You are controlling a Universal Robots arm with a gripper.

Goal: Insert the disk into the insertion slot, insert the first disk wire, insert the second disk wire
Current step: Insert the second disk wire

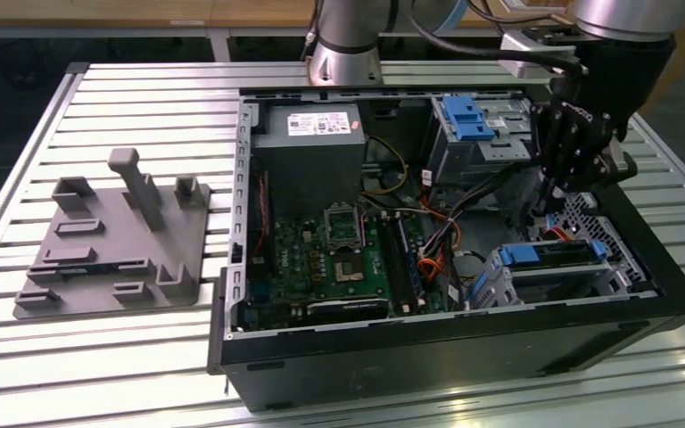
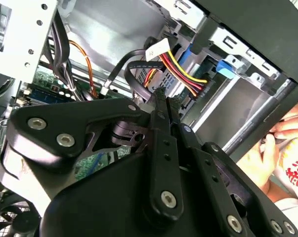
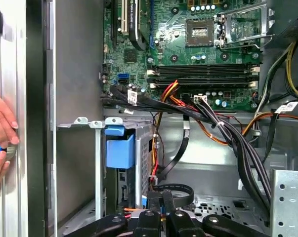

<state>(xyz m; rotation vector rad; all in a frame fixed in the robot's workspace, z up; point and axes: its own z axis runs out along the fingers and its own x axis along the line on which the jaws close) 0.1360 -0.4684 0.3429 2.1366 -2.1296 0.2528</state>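
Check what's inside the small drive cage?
The disk sits in the cage, blue bracket showing on top. Its rear connectors are hidden, so wire status can't be told. The gripper hangs just above it.

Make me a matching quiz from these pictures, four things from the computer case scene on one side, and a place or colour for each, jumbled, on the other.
Things:
1. disk
2. gripper
3. grey holder stand
4. motherboard

Places or colours:
A. green, on the floor of the open case
B. outside the case, on the table at the exterior view's left
C. blue-framed, seated in the small cage at the exterior view's right
D. black, lowered into the case just above the disk

Pairs: 1-C, 2-D, 3-B, 4-A
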